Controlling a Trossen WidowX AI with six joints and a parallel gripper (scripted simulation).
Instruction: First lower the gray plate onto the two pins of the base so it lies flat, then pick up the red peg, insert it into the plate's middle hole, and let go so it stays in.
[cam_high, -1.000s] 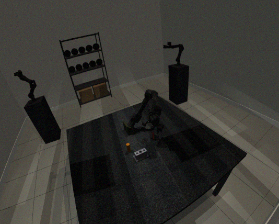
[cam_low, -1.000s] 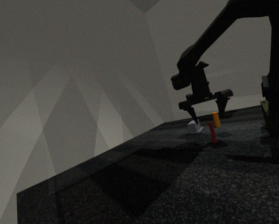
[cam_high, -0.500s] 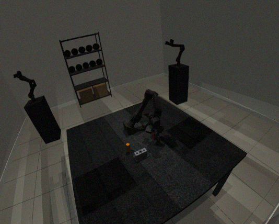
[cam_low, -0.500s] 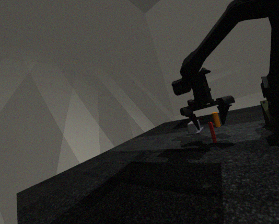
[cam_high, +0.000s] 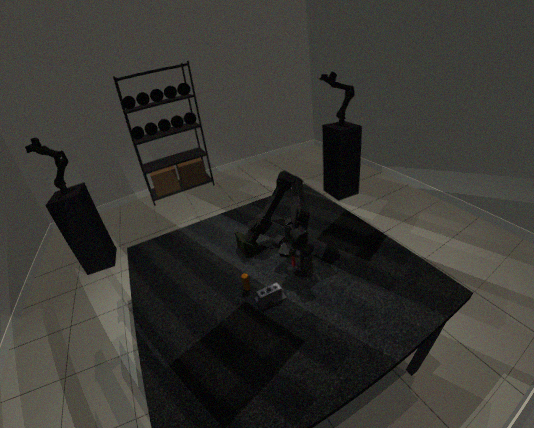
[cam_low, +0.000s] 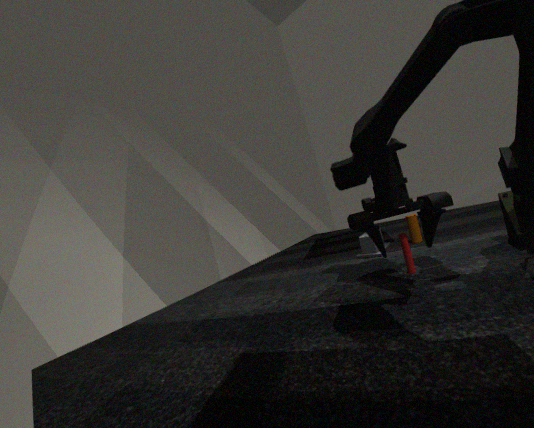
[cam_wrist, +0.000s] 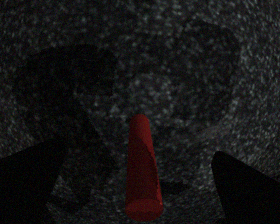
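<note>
The red peg (cam_high: 293, 261) (cam_low: 408, 256) (cam_wrist: 142, 170) stands upright on the dark table. My gripper (cam_low: 407, 251) (cam_wrist: 141, 153) is open above the table. Its fingers are apart on either side of the peg's upper part, touching neither side in the wrist view. The gray plate (cam_high: 270, 292) shows dark holes in its pale top in the top view and appears to lie level on the base, whose pins I cannot make out. The gray plate-and-base block (cam_low: 370, 244) also shows behind the left finger in the exterior view.
An orange cylinder (cam_high: 245, 281) (cam_low: 414, 229) stands upright beside the plate and base, behind the peg in the exterior view. A dark green-tinted object (cam_high: 244, 244) (cam_low: 509, 215) is by the arm's base. Hard shadows cross the table (cam_high: 380, 320).
</note>
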